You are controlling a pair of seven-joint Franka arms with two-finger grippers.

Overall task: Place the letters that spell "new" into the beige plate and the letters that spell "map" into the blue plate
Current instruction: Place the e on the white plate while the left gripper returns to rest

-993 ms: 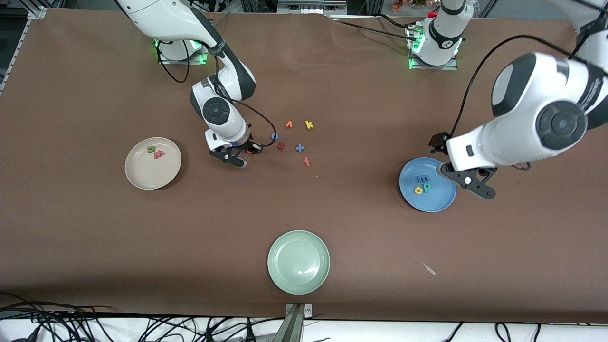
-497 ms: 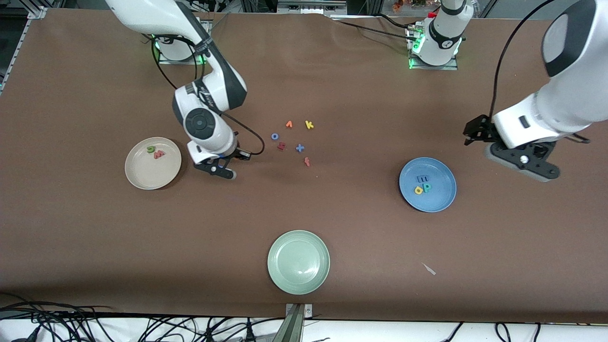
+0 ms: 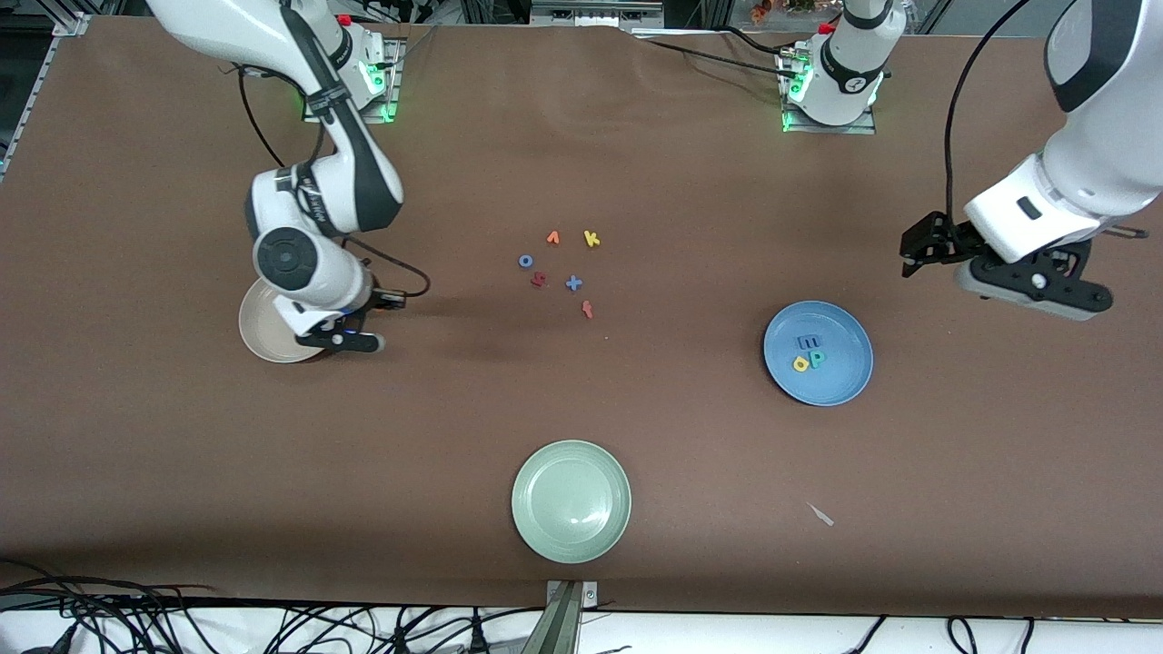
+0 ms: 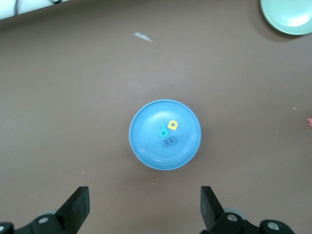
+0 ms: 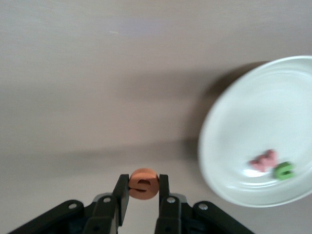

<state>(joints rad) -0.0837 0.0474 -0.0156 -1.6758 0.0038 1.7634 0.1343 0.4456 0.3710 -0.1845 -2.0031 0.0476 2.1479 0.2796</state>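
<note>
An orange e point(image 5: 143, 187) is pinched between the fingers of my right gripper point(image 5: 143, 181), which hangs over the table just beside the rim of the beige plate point(image 5: 253, 107). A green n point(image 5: 283, 170) and a salmon w point(image 5: 263, 159) lie in that plate. In the front view the right gripper point(image 3: 338, 341) covers part of the beige plate point(image 3: 262, 332). The blue plate point(image 3: 840, 381) holds a dark blue m point(image 3: 806, 341), a yellow a point(image 3: 800, 364) and a teal p point(image 3: 817, 359). My left gripper point(image 3: 1027, 292) is still moving up and away, open and empty over bare table beside the blue plate point(image 4: 146, 151), toward the left arm's end.
A pale green plate point(image 3: 571, 501) sits near the front edge. Loose letters lie mid-table: an orange v point(image 3: 552, 238), a yellow k point(image 3: 591, 239), a blue o point(image 3: 525, 261), a red f point(image 3: 588, 310) and others. A small white scrap point(image 3: 821, 514) lies nearer the camera than the blue plate.
My right arm has carried the orange e from beside the loose letters over to the beige plate's rim. My left arm has drawn away from the blue plate toward its own end.
</note>
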